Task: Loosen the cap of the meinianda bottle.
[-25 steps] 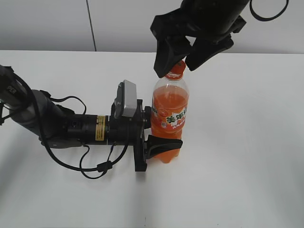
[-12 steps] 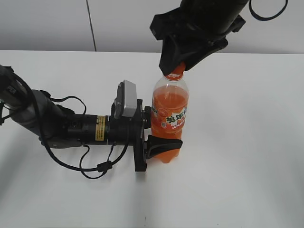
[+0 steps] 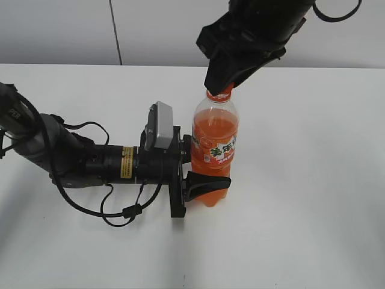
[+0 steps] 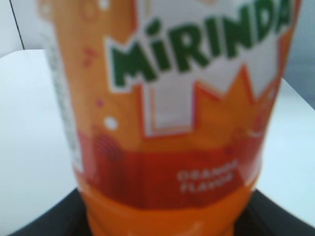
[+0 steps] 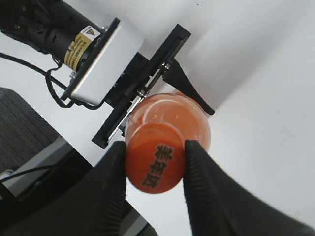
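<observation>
Twisting step in hand. Tall clear plastic meinianda bottle [image 3: 215, 158] of orange drink upright at surface [image 3: 313, 198] centre, clamped low from 9 o'clock by left gripper [image 3: 191, 165]. Right gripper [image 5: 154, 162] fingers [image 5: 114, 169] closed on small round orange cap [image 5: 154, 163]. Next: rotate wrist, grip held firm.

The left arm [image 3: 66, 158] is matte black and tubular, with a yellow warning label [image 3: 127, 161], loose black cables [image 3: 108, 211] and a grey-white camera box [image 3: 159, 125]. Both claws, left [image 3: 195, 171] and right [image 5: 154, 160], have black, tapered fingers.
</observation>
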Motion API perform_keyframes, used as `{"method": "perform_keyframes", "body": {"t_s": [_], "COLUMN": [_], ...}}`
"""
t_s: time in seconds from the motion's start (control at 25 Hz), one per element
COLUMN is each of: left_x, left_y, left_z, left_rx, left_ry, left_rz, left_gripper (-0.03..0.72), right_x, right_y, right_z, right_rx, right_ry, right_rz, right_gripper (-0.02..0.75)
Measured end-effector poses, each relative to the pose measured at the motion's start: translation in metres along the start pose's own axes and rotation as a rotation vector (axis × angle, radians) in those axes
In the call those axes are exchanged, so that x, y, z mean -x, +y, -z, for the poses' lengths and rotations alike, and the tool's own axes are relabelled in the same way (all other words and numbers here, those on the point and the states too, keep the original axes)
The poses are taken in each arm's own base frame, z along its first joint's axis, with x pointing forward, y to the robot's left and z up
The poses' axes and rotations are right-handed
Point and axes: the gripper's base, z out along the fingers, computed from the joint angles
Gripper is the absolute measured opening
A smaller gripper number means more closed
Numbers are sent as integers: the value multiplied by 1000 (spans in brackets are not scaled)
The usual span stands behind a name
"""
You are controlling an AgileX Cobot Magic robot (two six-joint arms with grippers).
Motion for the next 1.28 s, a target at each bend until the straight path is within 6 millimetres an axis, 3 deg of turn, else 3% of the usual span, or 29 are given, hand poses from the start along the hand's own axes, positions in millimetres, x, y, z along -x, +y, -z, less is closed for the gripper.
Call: {"method": "perform_keyframes", "body": {"t_s": [0.76,1.28], "left_x": [0,1], "left_y": [-1,0], "left_z": [0,0], "left_rx": [-6,-2], "left_ry": [3,-4], "left_rz": [-11,-11], "left_gripper": [392,392], "right_x": [-2,0], "right_y": [1,-3], "right_z": [0,10], "right_rx": [11,-29], "right_ry": [12,57], "right_rz": [843,1080], "right_gripper": [265,265]}}
